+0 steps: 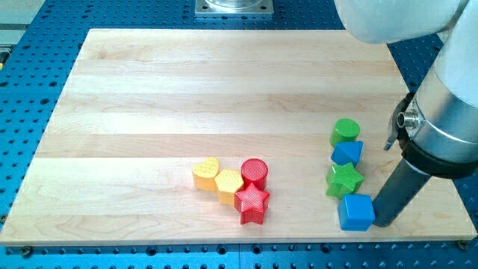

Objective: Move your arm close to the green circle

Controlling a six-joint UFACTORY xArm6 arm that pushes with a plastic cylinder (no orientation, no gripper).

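Note:
The green circle (346, 131) sits at the view's right, at the top of a column of blocks. Below it lie a blue block (348, 153), a green star (344, 179) and a blue cube (356, 213). My tip (382, 223) rests on the board just right of the blue cube, well below the green circle. The dark rod rises up and to the right from there.
A cluster lies at the bottom middle: a yellow heart (205, 173), a second yellow block (229, 185), a red circle (254, 173) and a red star (252, 204). The wooden board (187, 90) lies on a blue perforated table. The arm's white body (448, 90) overhangs the right edge.

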